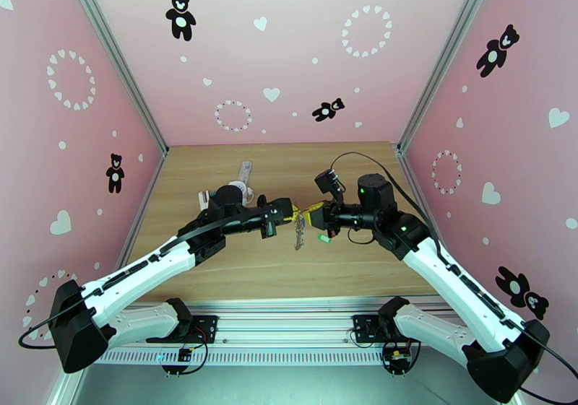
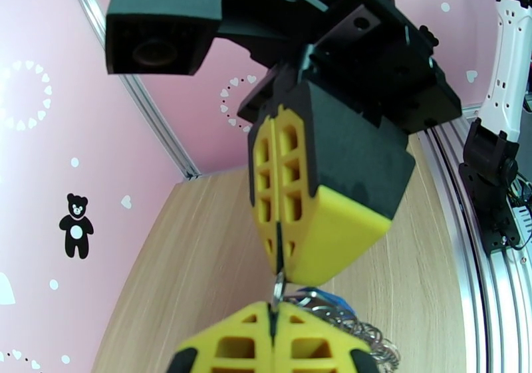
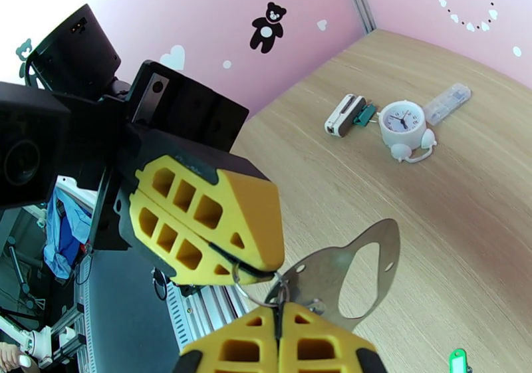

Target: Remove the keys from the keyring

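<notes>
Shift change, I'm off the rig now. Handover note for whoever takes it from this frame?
Hands: the left hand is shut on a small ring of the keyring, which hangs above the table. The right hand is shut on it too, tip to tip with the left hand.
Keys: the green key lies loose on the table near the right hand, off the keyring. The blue key shows its head in the ring bundle by the left hand and looks attached.
Done: green key off, apparently.
Left: work the blue key off.
</notes>
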Available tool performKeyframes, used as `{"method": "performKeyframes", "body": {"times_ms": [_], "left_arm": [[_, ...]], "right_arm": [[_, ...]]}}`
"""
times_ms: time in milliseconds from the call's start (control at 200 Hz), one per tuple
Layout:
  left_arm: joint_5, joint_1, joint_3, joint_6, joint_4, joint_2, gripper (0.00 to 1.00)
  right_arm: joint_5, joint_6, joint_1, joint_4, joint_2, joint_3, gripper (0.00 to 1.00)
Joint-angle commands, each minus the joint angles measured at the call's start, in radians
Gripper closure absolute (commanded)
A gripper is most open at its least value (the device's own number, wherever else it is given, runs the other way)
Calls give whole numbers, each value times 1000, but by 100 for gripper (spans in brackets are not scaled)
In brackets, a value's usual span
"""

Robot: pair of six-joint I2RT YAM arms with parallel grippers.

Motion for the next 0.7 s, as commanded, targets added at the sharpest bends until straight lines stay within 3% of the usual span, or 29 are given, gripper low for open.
{"method": "performKeyframes", "body": {"times_ms": [0, 696], "left_arm": [[-75, -2, 55, 15, 32, 6, 97], [-158, -17, 23, -11, 60, -11, 97]], "right_arm": [[28, -10, 18, -77, -13, 31, 100], [187, -22, 64, -85, -80, 31, 100]]}}
